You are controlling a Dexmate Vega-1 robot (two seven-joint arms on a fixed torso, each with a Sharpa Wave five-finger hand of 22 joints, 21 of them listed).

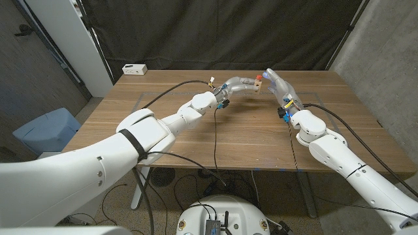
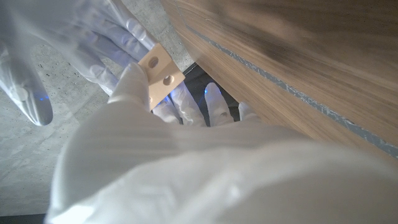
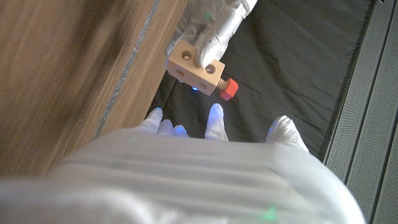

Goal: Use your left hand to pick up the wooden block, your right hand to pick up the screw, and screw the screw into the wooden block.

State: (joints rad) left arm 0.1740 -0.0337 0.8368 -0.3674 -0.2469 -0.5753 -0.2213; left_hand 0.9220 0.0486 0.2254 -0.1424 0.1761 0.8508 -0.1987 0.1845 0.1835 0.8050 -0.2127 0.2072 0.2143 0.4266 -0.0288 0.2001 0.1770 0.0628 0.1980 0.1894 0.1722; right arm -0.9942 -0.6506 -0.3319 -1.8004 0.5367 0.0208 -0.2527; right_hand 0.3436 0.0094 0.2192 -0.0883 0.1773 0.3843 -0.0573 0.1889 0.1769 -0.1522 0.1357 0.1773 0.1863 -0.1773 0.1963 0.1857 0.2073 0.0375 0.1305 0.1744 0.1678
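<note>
My left hand (image 1: 236, 85) holds the pale wooden block (image 1: 258, 84) up in the air above the far middle of the table (image 1: 196, 134). In the left wrist view its fingers pinch the block (image 2: 160, 74), whose face has two round holes. The red-headed screw (image 3: 228, 88) sticks out of one side of the block (image 3: 196, 65). My right hand (image 1: 279, 87) hovers just right of the block, fingers apart, and the right wrist view shows a gap between its fingertips (image 3: 215, 115) and the screw. The right hand (image 2: 74, 43) also appears beyond the block in the left wrist view.
A small white box (image 1: 134, 68) sits at the table's far left corner. A blue bin (image 1: 44, 130) stands on the floor to the left. Black cables (image 1: 170, 91) run along both arms. A dark curtain hangs behind the table.
</note>
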